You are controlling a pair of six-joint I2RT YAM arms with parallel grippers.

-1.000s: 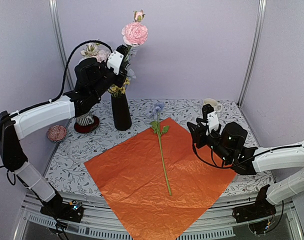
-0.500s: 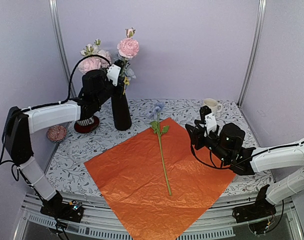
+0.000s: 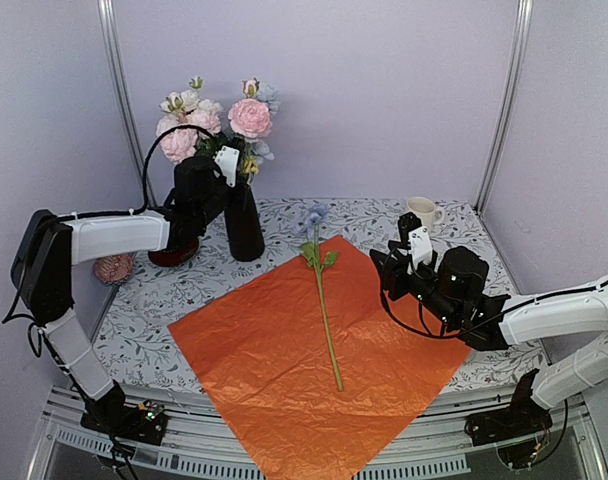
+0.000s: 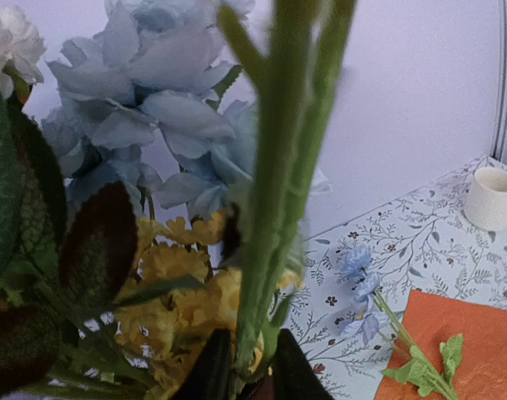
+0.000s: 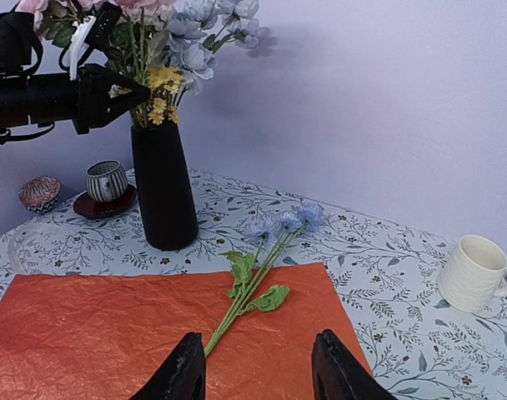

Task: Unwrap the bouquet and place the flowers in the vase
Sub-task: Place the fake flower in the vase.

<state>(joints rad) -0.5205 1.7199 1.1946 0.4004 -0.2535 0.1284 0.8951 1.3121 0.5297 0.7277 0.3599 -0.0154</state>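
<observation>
The tall black vase (image 3: 243, 225) (image 5: 163, 187) stands at the back left with several flowers (image 3: 199, 125) in it: white, pink, pale blue and yellow. My left gripper (image 3: 242, 168) (image 4: 241, 375) is just above the vase's mouth. The green stems (image 4: 274, 208) of a pink flower (image 3: 250, 117) stand between its fingers; whether they are pinched is unclear. One blue flower (image 3: 322, 300) (image 5: 262, 258) lies on the bouquet's orange sheet (image 3: 284, 370) (image 5: 87, 333), which is spread flat. My right gripper (image 3: 389, 270) (image 5: 258, 371) hangs open and empty over the sheet's right side.
A white mug (image 3: 421, 212) (image 5: 474, 273) stands at the back right. A striped cup on a red saucer (image 5: 107, 181) and a small pink dish (image 3: 113, 266) sit left of the vase. The orange sheet's near corner hangs over the table's front edge.
My left gripper has come down with the pink flower, and its stem has slid into the vase, bringing the head level with the other blooms. The right arm has barely shifted.
</observation>
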